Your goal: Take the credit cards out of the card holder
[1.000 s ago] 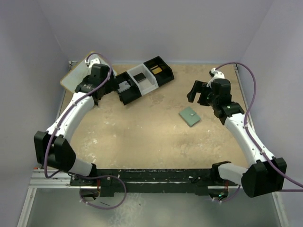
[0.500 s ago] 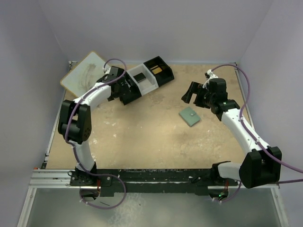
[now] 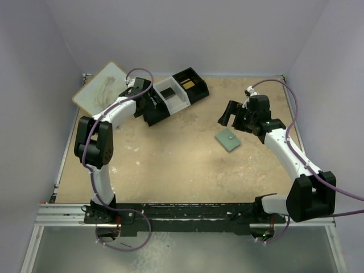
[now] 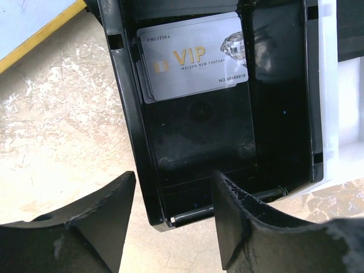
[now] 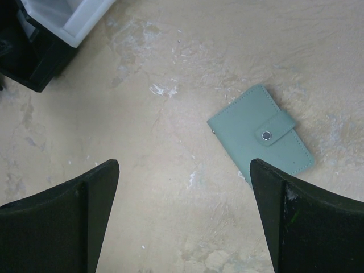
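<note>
One card holder (image 5: 260, 136) lies shut, clasp snapped, on the table (image 5: 170, 85) near the right gripper (image 5: 182, 165), whose fingers are spread wide and empty. The left gripper (image 4: 173, 177), fingers moderately apart and holding nothing, hovers over the three-compartment tray (image 4: 128, 114) — a grey VIP card (image 4: 193, 57) tops a small stack there.

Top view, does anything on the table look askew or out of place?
Nothing spilled or damaged. The white board sits crooked across the far left corner, and the tray lies diagonally. The card holder lies flat, clasped shut.
</note>
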Robot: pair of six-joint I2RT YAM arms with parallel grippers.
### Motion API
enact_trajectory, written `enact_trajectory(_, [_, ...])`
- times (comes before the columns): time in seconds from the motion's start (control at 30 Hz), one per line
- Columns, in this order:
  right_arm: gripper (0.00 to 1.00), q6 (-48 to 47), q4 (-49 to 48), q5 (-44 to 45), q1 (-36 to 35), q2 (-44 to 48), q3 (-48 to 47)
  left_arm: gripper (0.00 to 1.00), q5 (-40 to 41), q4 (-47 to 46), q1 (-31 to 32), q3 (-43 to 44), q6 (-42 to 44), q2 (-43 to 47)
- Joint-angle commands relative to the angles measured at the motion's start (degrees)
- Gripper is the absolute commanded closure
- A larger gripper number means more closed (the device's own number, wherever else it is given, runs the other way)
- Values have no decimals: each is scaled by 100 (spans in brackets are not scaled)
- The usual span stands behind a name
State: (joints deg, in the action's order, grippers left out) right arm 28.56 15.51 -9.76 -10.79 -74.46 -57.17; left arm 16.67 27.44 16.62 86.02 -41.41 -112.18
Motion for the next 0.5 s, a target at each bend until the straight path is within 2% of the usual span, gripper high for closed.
enact_trajectory(0.0, [0, 18, 65, 218, 42, -99, -64, 48, 144, -140, 25, 87, 11, 25])
enact_trajectory(0.2, [0, 16, 40, 284, 42, -183, -70, 55, 127, -135, 24, -76, 67, 138])
enact_trajectory(0.4, [0, 17, 307, 529, 42, -228, -94, 70, 140, -101, 22, -181, 178, 191])
enact_trajectory(0.47, [0, 146, 442, 873, 42, -286, -135, 72, 153, -82, 24, -202, 198, 216])
